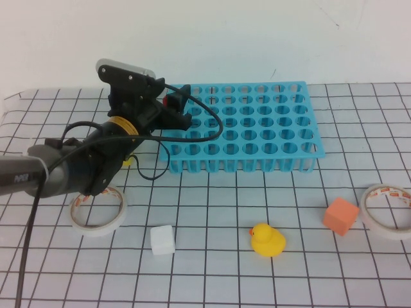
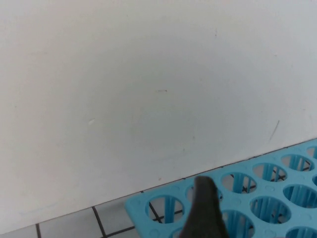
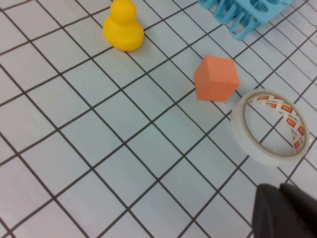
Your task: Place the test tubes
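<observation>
The blue test tube rack (image 1: pixel 257 128) stands at the back middle of the table; its near-wall corner shows at the bottom right of the left wrist view (image 2: pixel 257 198). My left gripper (image 1: pixel 180 107) hovers over the rack's left end, its fingers apart. A small red cap (image 1: pixel 169 101) shows between them near their base; the tube below it is hidden, and I cannot tell whether anything touches it. In the left wrist view only one dark finger (image 2: pixel 205 210) appears, above the rack holes. My right gripper (image 3: pixel 279 191) is outside the high view, shut and empty above the tiles beside a tape roll (image 3: pixel 270 126).
A tape roll (image 1: pixel 97 210) lies under the left arm and another (image 1: pixel 387 210) at the right edge. A white cube (image 1: pixel 163 240), a yellow duck (image 1: pixel 267 240) and an orange cube (image 1: pixel 340 215) sit in front of the rack. A white wall stands behind it.
</observation>
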### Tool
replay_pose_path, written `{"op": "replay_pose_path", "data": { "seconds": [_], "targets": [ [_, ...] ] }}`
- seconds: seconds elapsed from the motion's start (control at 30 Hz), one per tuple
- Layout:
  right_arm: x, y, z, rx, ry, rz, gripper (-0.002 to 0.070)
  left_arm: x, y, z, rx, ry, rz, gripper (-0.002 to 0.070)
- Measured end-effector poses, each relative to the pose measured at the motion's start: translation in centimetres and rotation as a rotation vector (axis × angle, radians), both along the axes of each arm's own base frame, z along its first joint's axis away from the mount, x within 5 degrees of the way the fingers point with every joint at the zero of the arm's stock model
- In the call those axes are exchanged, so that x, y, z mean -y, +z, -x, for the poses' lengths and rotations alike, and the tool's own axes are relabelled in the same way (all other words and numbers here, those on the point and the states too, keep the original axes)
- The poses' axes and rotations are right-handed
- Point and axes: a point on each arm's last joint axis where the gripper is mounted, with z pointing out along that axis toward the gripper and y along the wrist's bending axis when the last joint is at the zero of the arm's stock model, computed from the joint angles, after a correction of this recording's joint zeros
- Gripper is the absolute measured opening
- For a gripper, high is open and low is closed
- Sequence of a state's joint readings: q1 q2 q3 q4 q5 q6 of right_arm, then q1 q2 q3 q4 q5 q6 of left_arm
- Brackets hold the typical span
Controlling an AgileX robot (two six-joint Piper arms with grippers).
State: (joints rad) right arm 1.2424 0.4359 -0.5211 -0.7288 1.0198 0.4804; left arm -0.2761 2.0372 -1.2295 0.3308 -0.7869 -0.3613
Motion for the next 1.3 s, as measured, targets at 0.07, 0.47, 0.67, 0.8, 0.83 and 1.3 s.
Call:
{"op": "replay_pose_path", "data": {
  "seconds": [0.07,0.47,0.67,0.8,0.83,1.3],
  "targets": [
    [0.0,0.0,0.0,-0.001,-0.001,-0.001,0.0000,0.0,0.4,0.1,0.012,0.002,-0.012,0.0465],
    [0.0,0.0,0.0,-0.001,-0.002,0.000,0.0000,-1.7,12.0,4.2,0.210,0.067,-0.168,0.0205],
    [0.0,0.0,0.0,-0.032,-0.048,-0.060,0.0000,-4.0,21.3,10.8,0.365,0.140,-0.222,0.0017],
    [0.0,0.0,0.0,-0.039,-0.057,-0.072,0.0000,-5.4,24.8,14.6,0.406,0.180,-0.247,0.0004],
    [0.0,0.0,0.0,-0.039,-0.056,-0.075,0.0000,-5.8,25.4,15.6,0.395,0.194,-0.256,0.0004],
    [-0.1,0.0,0.0,-0.038,-0.052,-0.085,0.0000,-10.0,22.1,27.6,0.277,0.258,-0.289,0.0000]
  ]
}}
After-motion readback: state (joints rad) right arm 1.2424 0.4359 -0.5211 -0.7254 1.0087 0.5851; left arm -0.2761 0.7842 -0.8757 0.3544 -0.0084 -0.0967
